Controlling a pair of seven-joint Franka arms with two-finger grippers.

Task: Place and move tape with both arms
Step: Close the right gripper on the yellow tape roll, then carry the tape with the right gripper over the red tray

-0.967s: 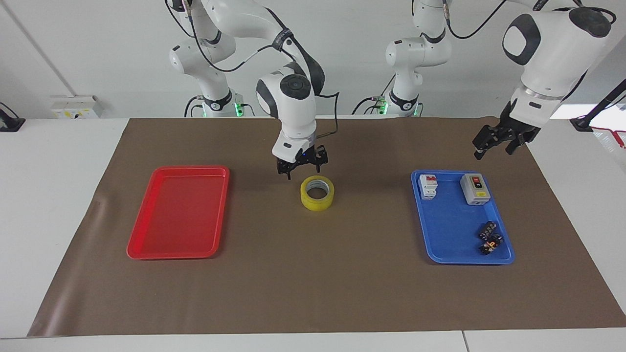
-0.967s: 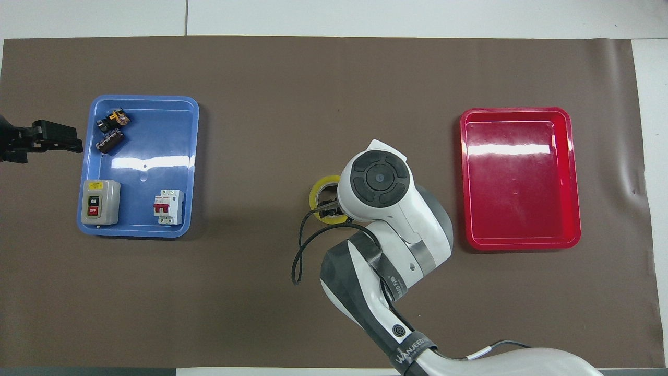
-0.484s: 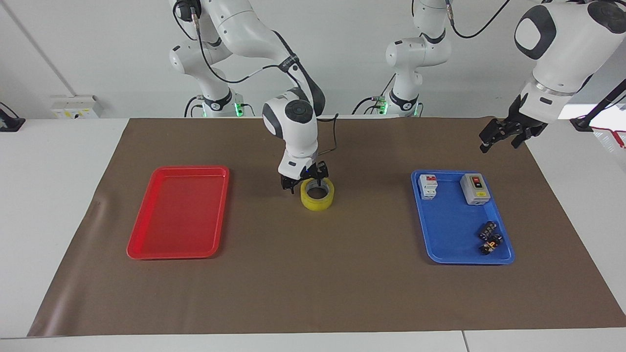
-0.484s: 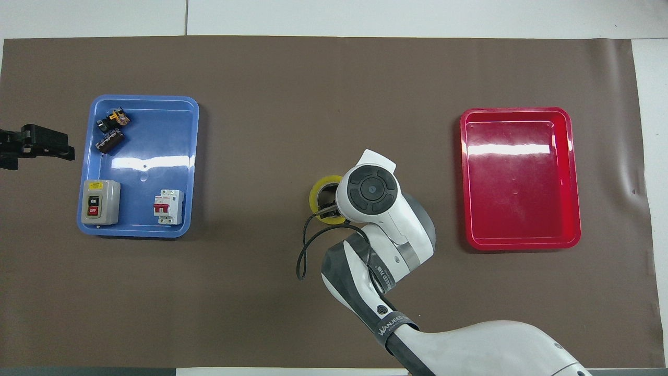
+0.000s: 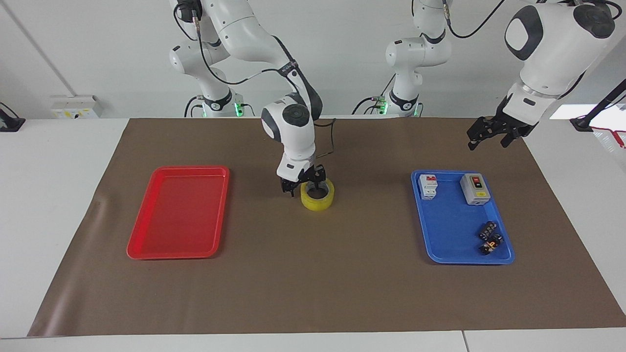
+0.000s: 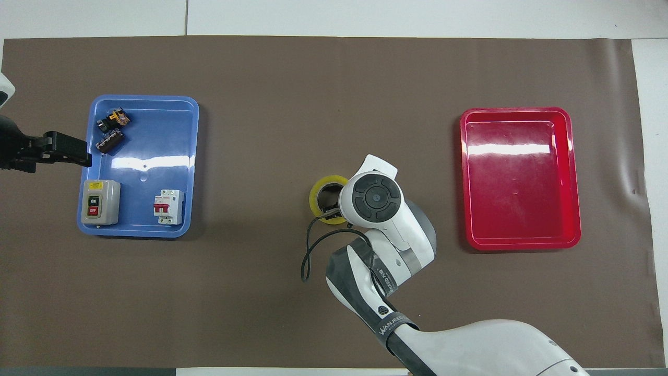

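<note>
The yellow tape [image 5: 320, 199] lies flat on the brown mat in the middle of the table; it also shows in the overhead view [image 6: 319, 190], half covered by the right arm's wrist. My right gripper [image 5: 303, 185] is down at the tape and open. One finger is inside the ring and the other is outside its wall, on the side toward the right arm's end. My left gripper [image 5: 486, 134] is open and empty. It hangs in the air over the edge of the blue tray [image 5: 452, 244] at the left arm's end; it also shows in the overhead view [image 6: 68, 151].
The blue tray [image 6: 143, 156] holds a grey switch box [image 5: 475, 188], a white circuit breaker [image 5: 428, 186] and two small dark parts [image 5: 489, 237]. An empty red tray [image 5: 178, 211] lies toward the right arm's end. Two smaller white arms stand at the table's robot end.
My right gripper has come down from above the tape until its fingers straddle the tape's wall. My left gripper has hardly moved.
</note>
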